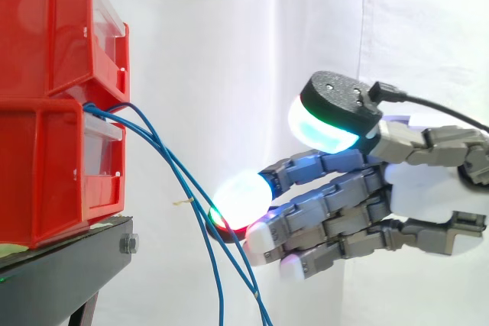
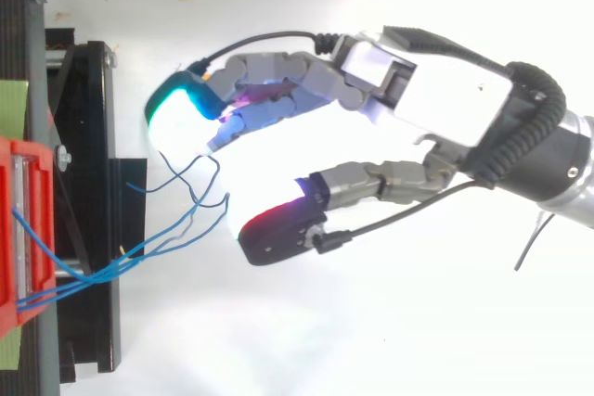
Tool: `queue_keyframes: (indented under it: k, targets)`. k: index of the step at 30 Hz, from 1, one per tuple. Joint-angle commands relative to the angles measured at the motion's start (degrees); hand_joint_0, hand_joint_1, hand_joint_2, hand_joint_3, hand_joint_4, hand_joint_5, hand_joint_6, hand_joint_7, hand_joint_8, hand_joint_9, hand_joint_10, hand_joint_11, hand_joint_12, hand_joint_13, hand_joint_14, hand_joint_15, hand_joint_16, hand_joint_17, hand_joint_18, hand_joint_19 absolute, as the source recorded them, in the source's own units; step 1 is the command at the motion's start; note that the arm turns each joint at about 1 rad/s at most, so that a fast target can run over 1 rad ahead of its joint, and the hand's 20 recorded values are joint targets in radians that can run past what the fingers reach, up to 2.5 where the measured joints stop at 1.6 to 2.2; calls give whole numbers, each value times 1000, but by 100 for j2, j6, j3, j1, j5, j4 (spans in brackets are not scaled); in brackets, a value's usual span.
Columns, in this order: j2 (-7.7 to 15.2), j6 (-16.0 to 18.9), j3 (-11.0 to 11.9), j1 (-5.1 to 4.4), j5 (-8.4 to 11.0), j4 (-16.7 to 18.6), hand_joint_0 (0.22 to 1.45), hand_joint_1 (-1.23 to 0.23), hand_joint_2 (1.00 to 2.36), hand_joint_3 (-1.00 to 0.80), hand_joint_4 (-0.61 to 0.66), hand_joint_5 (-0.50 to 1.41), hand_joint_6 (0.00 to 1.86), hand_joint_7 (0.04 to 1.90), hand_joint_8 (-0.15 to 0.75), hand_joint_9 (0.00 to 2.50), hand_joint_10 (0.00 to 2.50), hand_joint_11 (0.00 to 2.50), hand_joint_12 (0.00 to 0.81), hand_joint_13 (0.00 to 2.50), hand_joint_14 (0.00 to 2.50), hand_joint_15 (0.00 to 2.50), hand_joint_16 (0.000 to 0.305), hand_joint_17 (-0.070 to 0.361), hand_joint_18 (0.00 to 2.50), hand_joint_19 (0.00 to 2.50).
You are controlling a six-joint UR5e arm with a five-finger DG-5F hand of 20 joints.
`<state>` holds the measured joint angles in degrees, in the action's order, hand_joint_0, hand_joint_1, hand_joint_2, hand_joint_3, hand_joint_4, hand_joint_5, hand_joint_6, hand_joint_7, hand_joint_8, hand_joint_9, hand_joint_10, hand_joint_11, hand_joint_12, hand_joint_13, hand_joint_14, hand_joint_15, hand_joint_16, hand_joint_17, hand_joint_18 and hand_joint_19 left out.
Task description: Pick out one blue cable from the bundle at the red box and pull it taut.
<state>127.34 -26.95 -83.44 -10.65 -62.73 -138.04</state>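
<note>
Reach step, likely. Hand (image 1: 428, 188) spread open, holding nothing, just beside blue cables (image 1: 103, 114) drooping off red box (image 1: 46, 173) front edge. Next: pinch 1 strand only.

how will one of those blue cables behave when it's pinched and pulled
Probably floppy: the blue cables sag in loose curves from the red box. Likely light, being so thin. One may slip off the hand's broad rounded pads.

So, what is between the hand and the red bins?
Only the blue cables, which hang from the lower of the red bins towards the hand. The side view shows this, with the white curtain behind.
</note>
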Motion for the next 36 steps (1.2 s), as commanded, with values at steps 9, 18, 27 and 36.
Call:
queue_keyframes:
  k: [9,18,27,36]
  targets:
    - [169,32,162,46,-55,40,595,-578,1005,-436,303,-159,502,735,308,776,11,283,405,548,9,222,60,135,431,535]
    - [476,322,241,90,-187,234,596,-579,1004,-436,309,-157,502,745,306,775,11,283,406,551,9,226,60,135,442,542]
    - [793,286,680,54,-521,330,596,-584,1005,-439,308,-152,502,761,306,778,11,282,406,555,9,231,60,135,451,551]
    - [854,585,821,11,-908,260,598,-585,1004,-439,312,-146,503,801,306,776,11,290,408,562,9,235,60,134,465,550]
